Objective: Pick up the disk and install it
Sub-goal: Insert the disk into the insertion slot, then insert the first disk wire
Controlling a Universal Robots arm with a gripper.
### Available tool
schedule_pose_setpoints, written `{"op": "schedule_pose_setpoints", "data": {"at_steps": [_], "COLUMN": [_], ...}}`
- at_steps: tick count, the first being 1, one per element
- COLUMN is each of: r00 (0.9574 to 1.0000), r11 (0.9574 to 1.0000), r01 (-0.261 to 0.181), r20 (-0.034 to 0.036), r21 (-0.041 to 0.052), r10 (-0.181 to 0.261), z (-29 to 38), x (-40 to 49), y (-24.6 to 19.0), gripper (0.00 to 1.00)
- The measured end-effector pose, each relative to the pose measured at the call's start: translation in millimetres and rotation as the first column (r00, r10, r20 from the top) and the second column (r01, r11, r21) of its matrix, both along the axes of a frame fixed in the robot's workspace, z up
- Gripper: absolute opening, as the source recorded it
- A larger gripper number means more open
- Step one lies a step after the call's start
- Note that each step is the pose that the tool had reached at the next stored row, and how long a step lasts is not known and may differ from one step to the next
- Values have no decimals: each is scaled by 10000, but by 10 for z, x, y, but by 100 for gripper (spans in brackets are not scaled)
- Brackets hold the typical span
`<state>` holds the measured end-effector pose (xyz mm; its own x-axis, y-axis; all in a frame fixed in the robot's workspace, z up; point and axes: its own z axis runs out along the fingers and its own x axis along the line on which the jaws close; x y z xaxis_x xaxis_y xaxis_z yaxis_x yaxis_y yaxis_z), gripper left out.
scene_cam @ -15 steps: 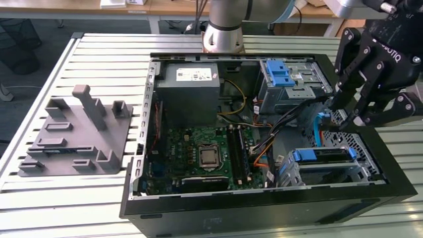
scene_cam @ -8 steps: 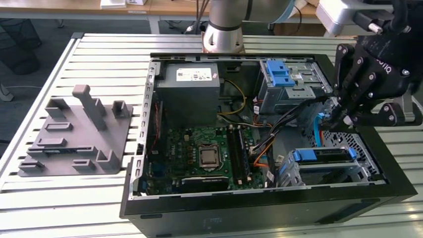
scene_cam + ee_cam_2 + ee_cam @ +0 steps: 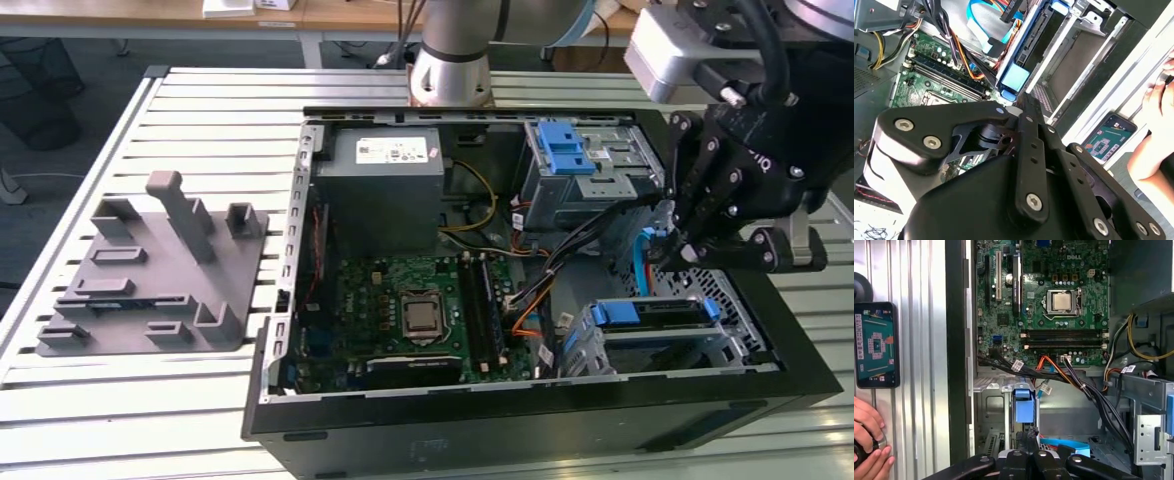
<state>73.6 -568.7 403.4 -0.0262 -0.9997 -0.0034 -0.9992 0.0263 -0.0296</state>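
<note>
Poises the gripper (image 3: 678, 250) at the exterior view's right, just above the disk (image 3: 654, 314) in its cage (image 3: 747, 345), likely for seating; cannot tell whether closed.

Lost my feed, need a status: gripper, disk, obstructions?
Gripper over the drive bay. Disk sitting in that bay. Cables alongside; hand and phone beside the case.

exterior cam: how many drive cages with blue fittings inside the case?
2. Upper cage, right of the power supply in the exterior view; lower cage, in the case's lower right corner, just below the gripper. The gripper may hide more.
</note>
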Motion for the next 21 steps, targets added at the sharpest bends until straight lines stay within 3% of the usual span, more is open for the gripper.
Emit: {"op": "schedule_pose_setpoints", "data": {"at_steps": [7, 21], "r00": [9999, 9999], "r11": [10000, 10000], "r01": [0, 0], "r20": [-133, -133], "r21": [-1, 0], "r10": [0, 0], "z": [-118, -128], "x": [0, 0], "y": [-2, -2], "gripper": [11, 11]}}
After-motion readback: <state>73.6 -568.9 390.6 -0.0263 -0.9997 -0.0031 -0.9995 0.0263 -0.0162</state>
